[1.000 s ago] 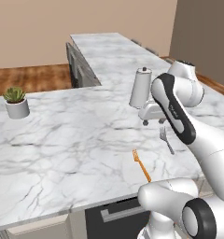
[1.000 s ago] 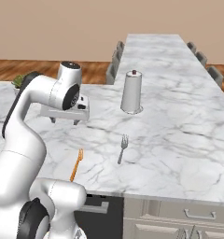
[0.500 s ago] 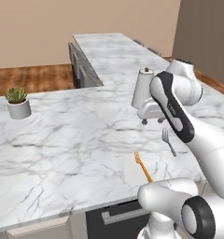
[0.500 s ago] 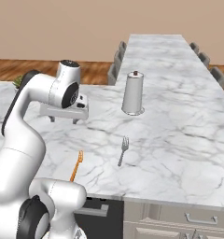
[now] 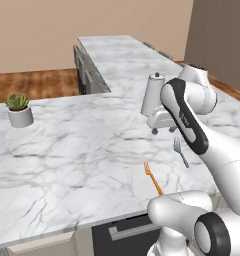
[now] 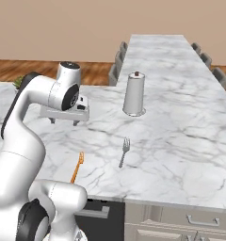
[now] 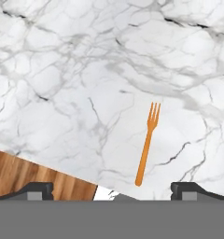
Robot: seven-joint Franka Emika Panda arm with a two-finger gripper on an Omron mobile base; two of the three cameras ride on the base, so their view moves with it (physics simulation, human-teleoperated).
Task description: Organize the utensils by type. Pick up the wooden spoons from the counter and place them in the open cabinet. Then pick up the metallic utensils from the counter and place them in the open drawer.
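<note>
On white marble counter point(image 5: 67, 150), orange fork point(image 7: 147, 142), wood floor point(image 5: 37, 85) beyond, tool point(image 6: 64, 121) spread apart.

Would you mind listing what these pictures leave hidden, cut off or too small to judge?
- Orange fork, left base view: its handle end runs behind the robot's own white base.
- Gripper, right base view: fingertips too small to judge their gap.
- Potted plant, right base view: mostly behind the arm.
- Counter, hand view: cut off by the frame edges.
</note>
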